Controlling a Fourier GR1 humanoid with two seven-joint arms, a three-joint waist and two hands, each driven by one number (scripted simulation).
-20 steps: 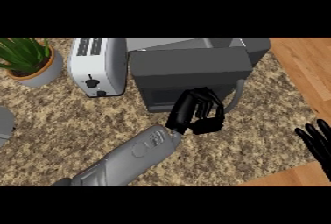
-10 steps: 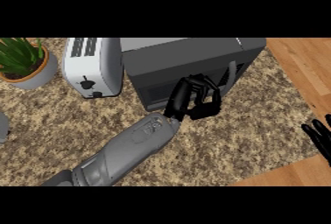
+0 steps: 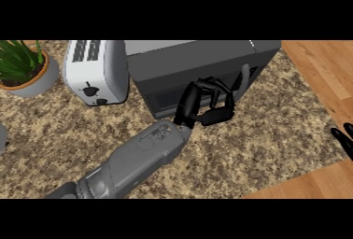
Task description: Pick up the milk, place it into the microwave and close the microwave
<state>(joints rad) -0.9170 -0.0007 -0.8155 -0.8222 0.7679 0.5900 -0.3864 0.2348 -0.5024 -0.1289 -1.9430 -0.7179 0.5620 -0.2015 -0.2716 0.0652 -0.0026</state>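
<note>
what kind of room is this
Most likely a kitchen: a speckled stone counter carries a dark microwave, a white toaster and a potted plant. The left hand is at the microwave's front.

White toaster (image 3: 96, 70) beside potted plant (image 3: 24, 67) (far left), speckled counter (image 3: 262, 135), wooden floor (image 3: 321, 70)

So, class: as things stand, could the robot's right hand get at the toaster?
Probably not. The right hand shows only at the view's right edge, while the toaster stands far left, with the microwave and the left hand lying between them.
</note>
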